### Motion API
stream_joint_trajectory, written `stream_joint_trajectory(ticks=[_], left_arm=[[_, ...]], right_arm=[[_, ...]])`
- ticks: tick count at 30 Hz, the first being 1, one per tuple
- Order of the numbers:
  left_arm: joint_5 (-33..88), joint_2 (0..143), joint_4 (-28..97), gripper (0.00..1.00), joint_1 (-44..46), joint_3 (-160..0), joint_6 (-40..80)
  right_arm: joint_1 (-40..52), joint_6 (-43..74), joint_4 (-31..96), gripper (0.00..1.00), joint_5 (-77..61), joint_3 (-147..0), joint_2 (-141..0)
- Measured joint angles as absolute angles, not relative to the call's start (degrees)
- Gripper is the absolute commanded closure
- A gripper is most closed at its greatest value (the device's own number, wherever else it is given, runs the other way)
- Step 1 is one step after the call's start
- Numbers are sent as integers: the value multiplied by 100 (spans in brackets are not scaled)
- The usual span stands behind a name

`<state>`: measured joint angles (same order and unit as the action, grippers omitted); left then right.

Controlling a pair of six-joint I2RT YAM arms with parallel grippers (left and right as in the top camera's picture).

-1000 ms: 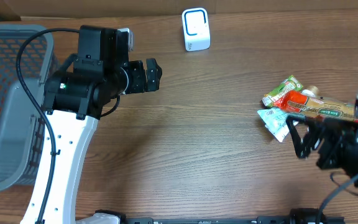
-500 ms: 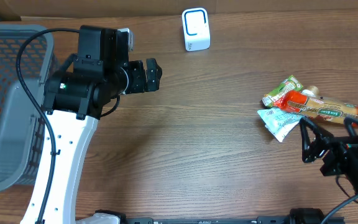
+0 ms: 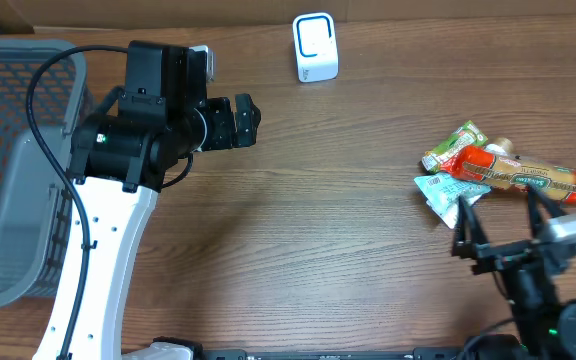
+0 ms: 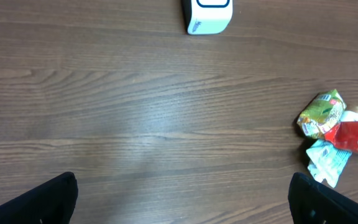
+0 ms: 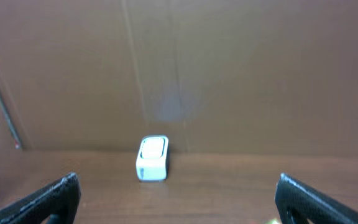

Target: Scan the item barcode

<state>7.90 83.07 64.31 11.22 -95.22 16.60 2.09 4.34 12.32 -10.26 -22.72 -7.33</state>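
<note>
- Getting ready looks like the step in hand: no pack is held yet.
- The packs lie at the right edge of the overhead picture: a green pack (image 3: 455, 144), a long red pack (image 3: 518, 174) and a white pack (image 3: 442, 194). They touch each other in a small pile on the table (image 3: 328, 240).
- I cannot see a barcode on any of them.
- The scanner (image 3: 315, 47) is a small white box at the top middle, well apart from the pile.
- The right gripper (image 3: 501, 232) sits at the lower right, just below the pile. Its fingers are wide apart with nothing between them. It points level at the far wall, so its camera sees the scanner but not the packs.
- The left gripper (image 3: 242, 121) is at the upper left, near the basket (image 3: 8, 170), and points right. Its fingers are wide apart too, and empty.
- Next, I think the right gripper must tip down, close on just one pack, and carry it to the scanner.
</note>
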Motion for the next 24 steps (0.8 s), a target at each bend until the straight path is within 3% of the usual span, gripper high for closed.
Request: stream_joint_trajectory(ticks=[7,24], left_arm=[[790,8307,6434,0,1122,-9522,1660],[790,8307,6434,0,1122,-9522,1660]], right_arm=[[408,427,309,0,-1028,-775,-119],[416,445,427,0,-945,-106,-84]])
